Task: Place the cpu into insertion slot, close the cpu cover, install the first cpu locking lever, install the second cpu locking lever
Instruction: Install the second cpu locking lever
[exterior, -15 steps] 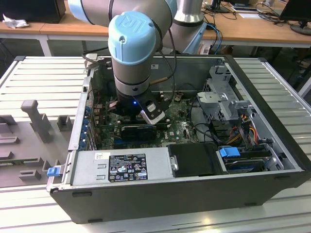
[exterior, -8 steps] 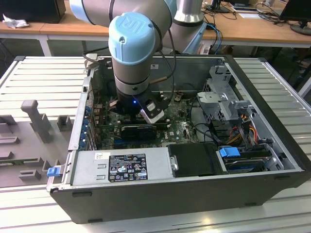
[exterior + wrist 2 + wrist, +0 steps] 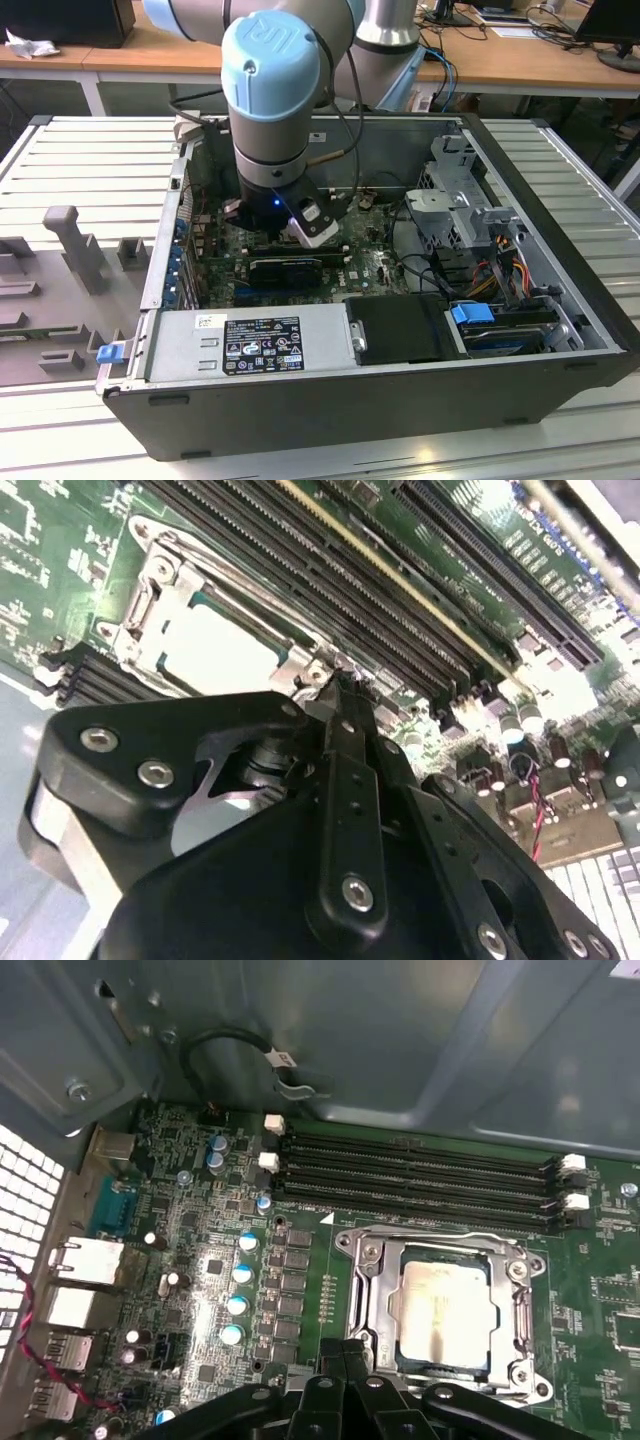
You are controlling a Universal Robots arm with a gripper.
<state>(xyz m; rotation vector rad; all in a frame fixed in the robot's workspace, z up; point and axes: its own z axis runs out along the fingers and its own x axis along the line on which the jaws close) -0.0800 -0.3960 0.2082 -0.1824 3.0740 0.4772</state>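
Room: my arm reaches down into an open computer case [image 3: 560,300] lying on a slatted metal table [image 3: 80,160]; wooden desks stand behind.
Surface: green motherboard [image 3: 200,1260].
My gripper [image 3: 345,1352]: fingers pressed together, holding nothing, tips at the socket's edge.
Cpu [image 3: 445,1305]: seated in the insertion slot [image 3: 385,1295].
Cpu cover [image 3: 440,1243]: lying down, framing the chip.
Edges: memory slots [image 3: 420,1175] just beside the socket; case wall beyond them.
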